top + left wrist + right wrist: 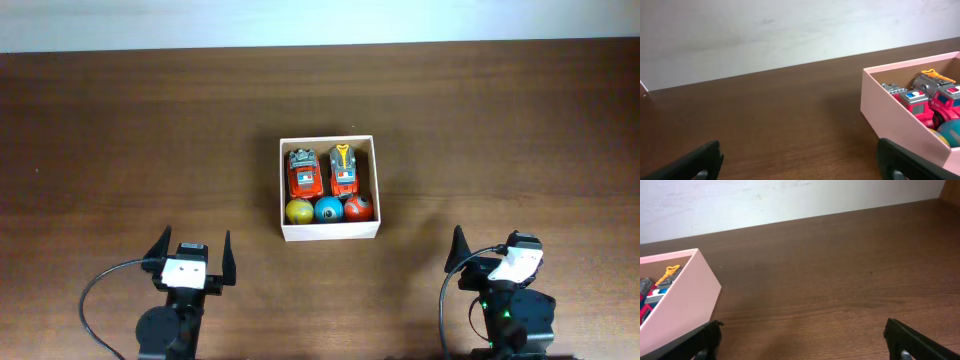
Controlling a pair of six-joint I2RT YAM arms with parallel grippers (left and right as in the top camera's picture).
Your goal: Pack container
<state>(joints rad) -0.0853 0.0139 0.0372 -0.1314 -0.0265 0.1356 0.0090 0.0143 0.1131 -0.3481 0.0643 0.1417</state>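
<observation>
Left gripper [196,242]: left of the container [330,231] on its near side, clear of it; jaws spread wide, nothing held. The container holds two red toy cars [304,173] along its far wall and yellow [299,211], blue [328,209] and red [359,208] balls along its near wall. Right gripper [490,250]: right of the container, jaws spread wide, empty.

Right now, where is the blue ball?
In the overhead view, the blue ball sits inside the container, mid-table, in the row nearest the robot, between the yellow ball on the robot's left and the red ball.
</observation>
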